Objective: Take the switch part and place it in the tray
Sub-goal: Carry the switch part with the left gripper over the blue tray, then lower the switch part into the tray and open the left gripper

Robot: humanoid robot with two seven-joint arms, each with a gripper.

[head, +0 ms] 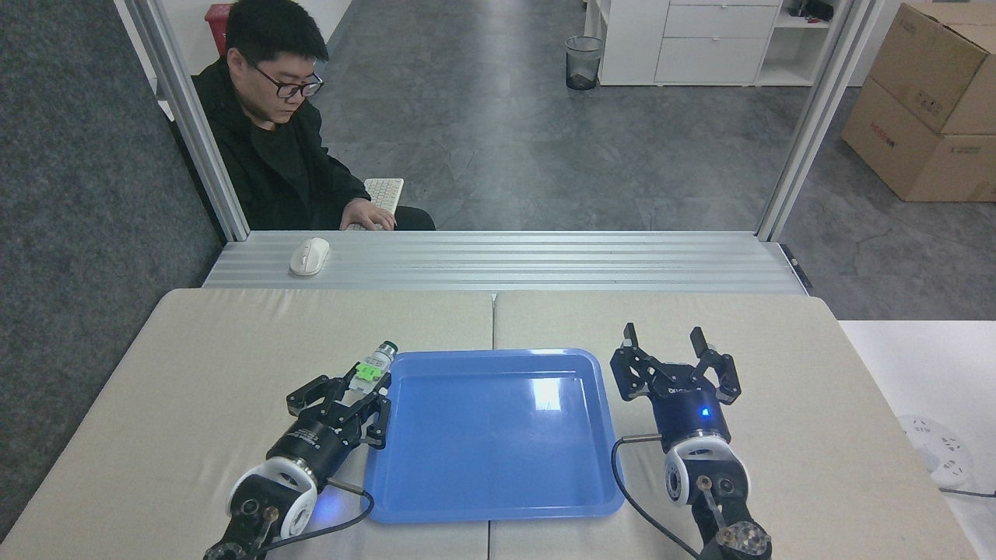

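Note:
The switch part (372,363), whitish-grey with a green block and a dark round cap, sticks out up and to the right from my left gripper (359,386), which is shut on it. Its cap reaches the left rim of the blue tray (490,490) near the far left corner. The tray lies at the middle of the table and holds nothing. My right gripper (663,340) stands open just off the tray's far right corner, with nothing between its fingers.
A person in black sits beyond the table's far left with a hand on a white keyboard (384,192). A white mouse (310,256) rests on the metal ledge (545,260). A white round power strip (938,449) lies at the right edge.

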